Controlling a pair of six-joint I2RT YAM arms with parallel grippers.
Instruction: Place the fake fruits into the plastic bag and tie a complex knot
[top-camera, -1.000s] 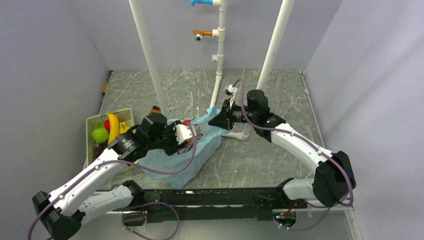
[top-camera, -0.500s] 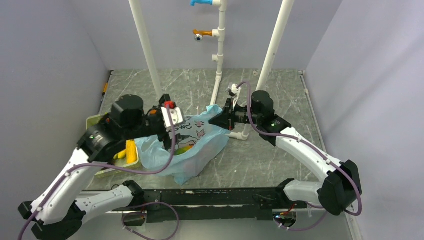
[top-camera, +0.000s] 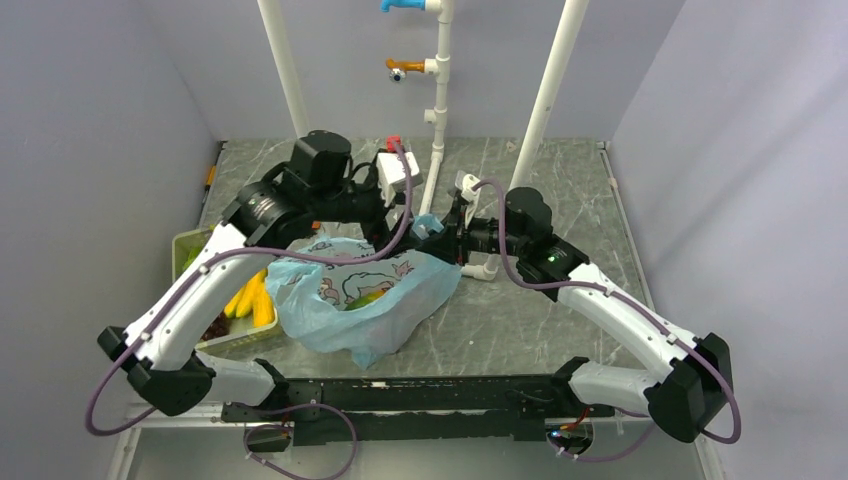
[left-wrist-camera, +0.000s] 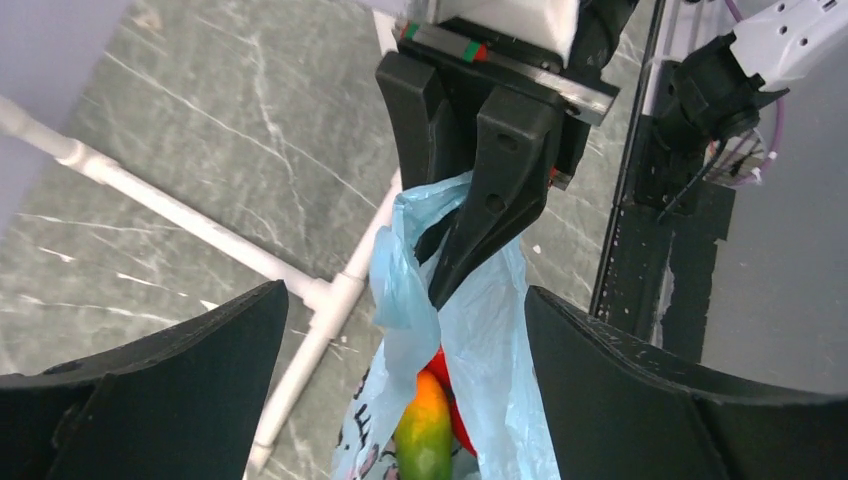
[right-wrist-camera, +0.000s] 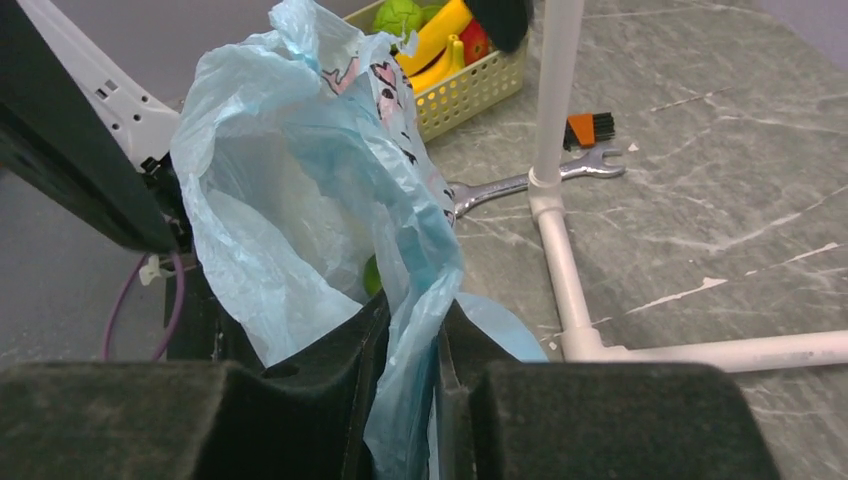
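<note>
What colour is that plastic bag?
The plastic bag is see-through light blue with dark cartoon prints; clearest from the top view.

Blue plastic bag (left-wrist-camera: 492, 335) in right gripper (left-wrist-camera: 446, 268)

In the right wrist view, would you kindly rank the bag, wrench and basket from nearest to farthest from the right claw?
1. Bag, pinched in the right claw.
2. Wrench, lying just beyond, to the right.
3. Basket, farthest, behind the wrench.
</note>
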